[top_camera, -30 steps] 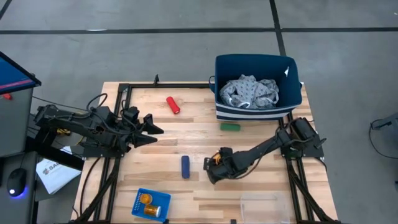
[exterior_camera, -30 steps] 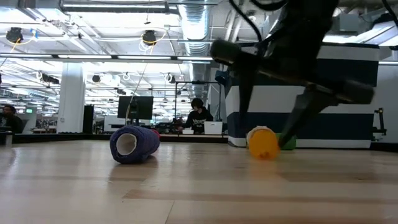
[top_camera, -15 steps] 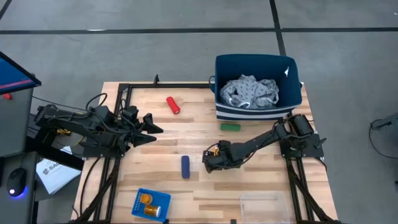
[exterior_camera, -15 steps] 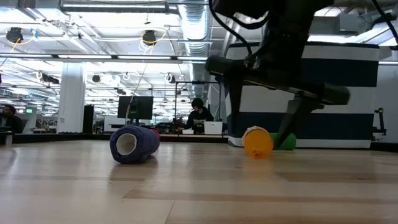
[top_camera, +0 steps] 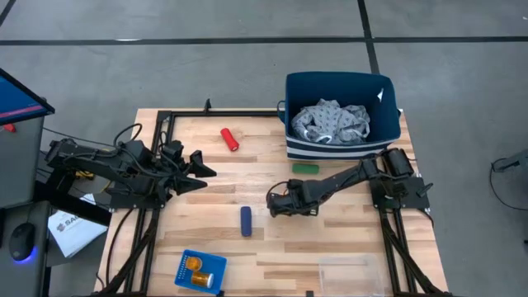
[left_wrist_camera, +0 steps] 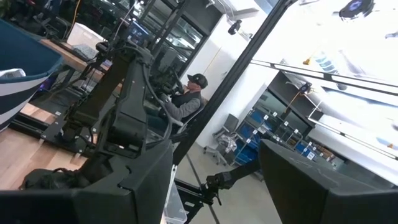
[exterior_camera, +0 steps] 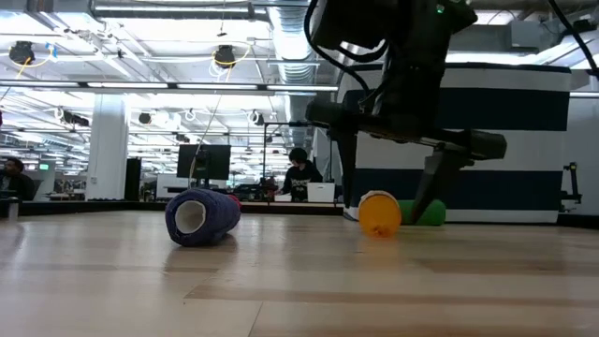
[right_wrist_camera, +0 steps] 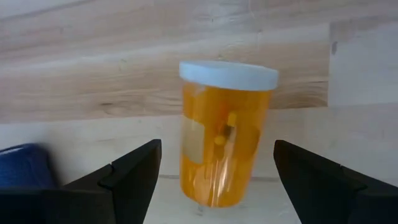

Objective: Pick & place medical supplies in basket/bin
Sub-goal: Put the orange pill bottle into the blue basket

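Note:
An orange pill bottle with a white cap lies on its side on the table; it also shows in the low view. My right gripper is open low over the table's middle, one finger on each side of the bottle, apart from it. My left gripper is open and empty above the table's left part. A dark blue cylinder, a green one and a red one lie on the table. The grey cloth lies in the navy bin.
A small blue basket with two orange bottles sits at the near left edge. A clear tray sits at the near right. Black frame rails run along the table's sides. Bare wood lies between the cylinders.
My right gripper has gone toward the table's far edge and a little to the left, staying low and open. The orange bottle has moved along the table the same way, staying between the fingers.

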`<state>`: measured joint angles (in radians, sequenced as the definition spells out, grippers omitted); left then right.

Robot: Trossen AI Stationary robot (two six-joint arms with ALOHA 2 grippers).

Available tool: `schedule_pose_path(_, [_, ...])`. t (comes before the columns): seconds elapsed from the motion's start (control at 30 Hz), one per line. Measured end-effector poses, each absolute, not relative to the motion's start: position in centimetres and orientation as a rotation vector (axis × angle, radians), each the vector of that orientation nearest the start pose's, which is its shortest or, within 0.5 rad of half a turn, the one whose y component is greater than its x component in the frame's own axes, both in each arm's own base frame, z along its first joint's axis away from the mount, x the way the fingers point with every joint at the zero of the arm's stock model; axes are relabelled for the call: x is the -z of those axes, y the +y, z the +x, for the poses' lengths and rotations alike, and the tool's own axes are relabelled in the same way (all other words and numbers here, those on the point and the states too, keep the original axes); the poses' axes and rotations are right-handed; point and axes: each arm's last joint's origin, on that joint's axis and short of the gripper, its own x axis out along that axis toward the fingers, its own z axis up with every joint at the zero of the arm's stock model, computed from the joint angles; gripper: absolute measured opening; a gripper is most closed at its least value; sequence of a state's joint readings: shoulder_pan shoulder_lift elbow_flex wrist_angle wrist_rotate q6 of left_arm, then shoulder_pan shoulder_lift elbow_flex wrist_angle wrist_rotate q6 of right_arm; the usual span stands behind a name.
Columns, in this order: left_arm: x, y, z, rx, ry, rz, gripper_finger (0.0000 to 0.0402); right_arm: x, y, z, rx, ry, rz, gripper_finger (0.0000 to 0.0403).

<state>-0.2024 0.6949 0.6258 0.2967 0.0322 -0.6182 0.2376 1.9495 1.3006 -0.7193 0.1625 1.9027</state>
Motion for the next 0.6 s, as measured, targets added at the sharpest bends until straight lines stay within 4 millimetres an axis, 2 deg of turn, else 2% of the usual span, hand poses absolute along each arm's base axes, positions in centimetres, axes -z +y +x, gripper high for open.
schedule_pose_path(0.33, [-33.77, -3.3, 15.64, 0.298, -0.153, -0.63, 0.0232, -15.31, 8.35, 35.64, 1.165, 0.948, 1.314, 0.03])
schedule_pose_path(0.6, [-33.99, -3.29, 15.58, 0.304, -0.175, -0.631, 0.0232, -15.24, 8.31, 35.37, 1.176, 0.974, 1.279, 0.0272])
